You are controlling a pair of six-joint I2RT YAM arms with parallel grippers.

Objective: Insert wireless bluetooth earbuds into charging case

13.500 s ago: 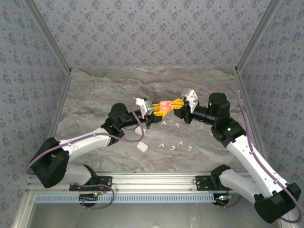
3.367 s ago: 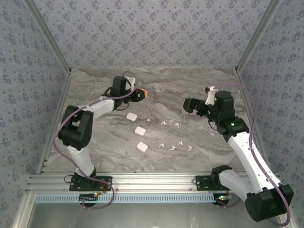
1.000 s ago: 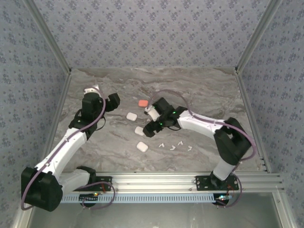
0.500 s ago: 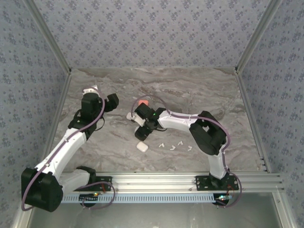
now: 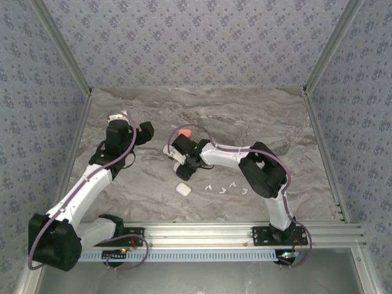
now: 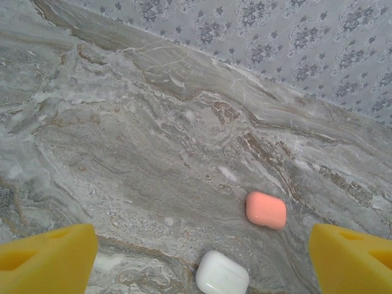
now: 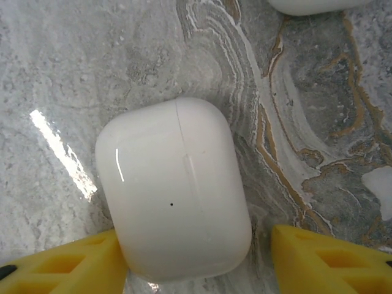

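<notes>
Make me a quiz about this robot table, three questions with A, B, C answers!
1. Where is the right gripper?
A. over a white charging case
B. inside a box
C. on a shelf

2. What colour is the one charging case that isn't white?
A. blue
B. coral
C. green

3. The lid of the white charging case at the right gripper is:
A. shut
B. flipped open
C. missing

Answers:
1 A, its yellow fingers sit on either side of that case.
2 B, the coral case lies behind the white ones.
3 A, only a thin seam crosses the smooth shell.
</notes>
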